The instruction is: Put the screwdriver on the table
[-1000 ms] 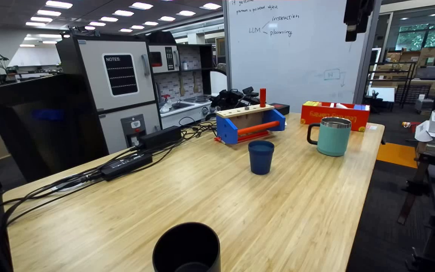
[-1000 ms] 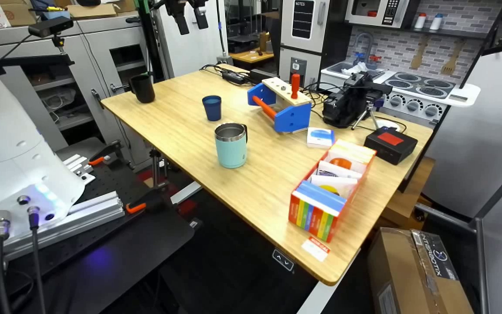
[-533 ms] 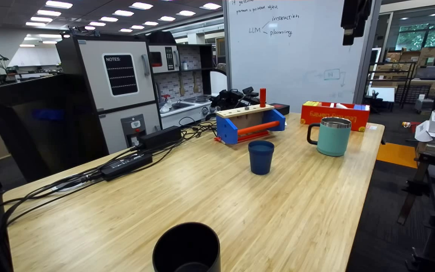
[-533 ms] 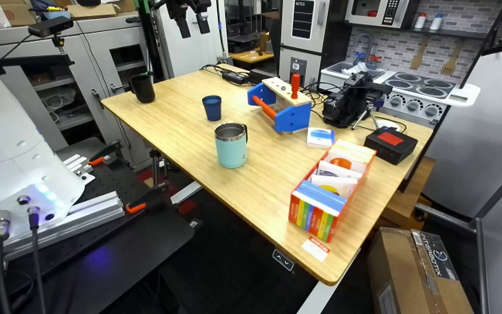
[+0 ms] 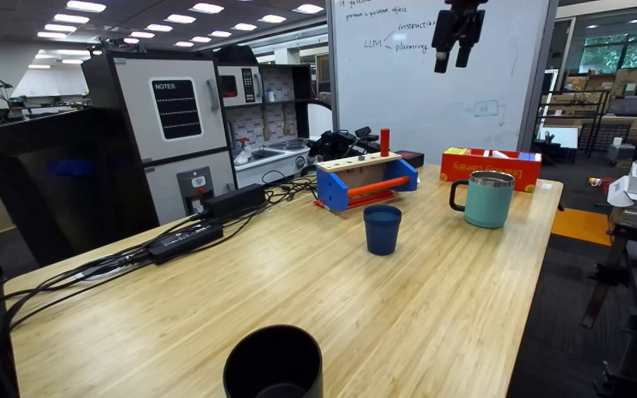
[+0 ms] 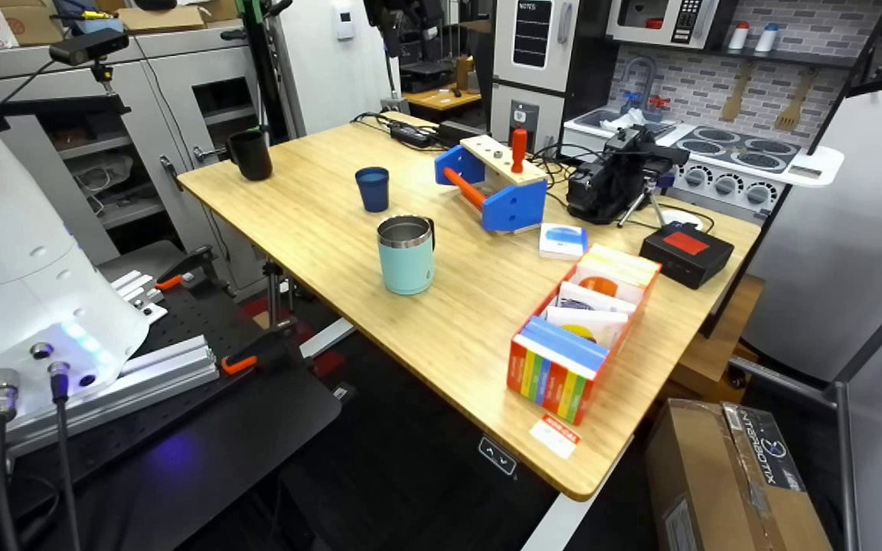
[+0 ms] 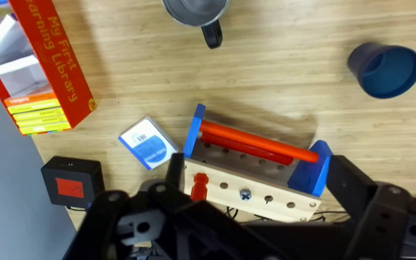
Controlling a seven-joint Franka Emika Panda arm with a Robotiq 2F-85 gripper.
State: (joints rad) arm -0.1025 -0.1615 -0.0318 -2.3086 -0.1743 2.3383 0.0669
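The screwdriver [image 5: 385,142] stands upright, red handle up, in a hole at one end of the pale wooden top strip of a blue-sided toy rack. It also shows in an exterior view [image 6: 518,150] and in the wrist view [image 7: 199,187], where part of its handle is hidden by a gripper link; its shaft is hidden. The table [image 5: 296,276] is light wood and carries the rack; it also shows in an exterior view [image 6: 303,207]. My gripper [image 5: 451,63] is open and empty, high above the table; in the wrist view [image 7: 256,168] its fingers stand wide apart over the rack.
The toy rack [image 6: 514,207] has an orange bar [image 7: 258,141]. A navy cup [image 5: 382,229], a teal mug [image 5: 489,202], a black mug [image 6: 249,154], a red book box [image 6: 583,337], a small white-blue box [image 7: 148,142], a black box [image 6: 686,252] and cables [image 5: 186,237] are on the table.
My gripper has moved left in an exterior view, now showing both fingers against the whiteboard, and right in the other exterior view. It also appears turned. The objects on the table have not moved.
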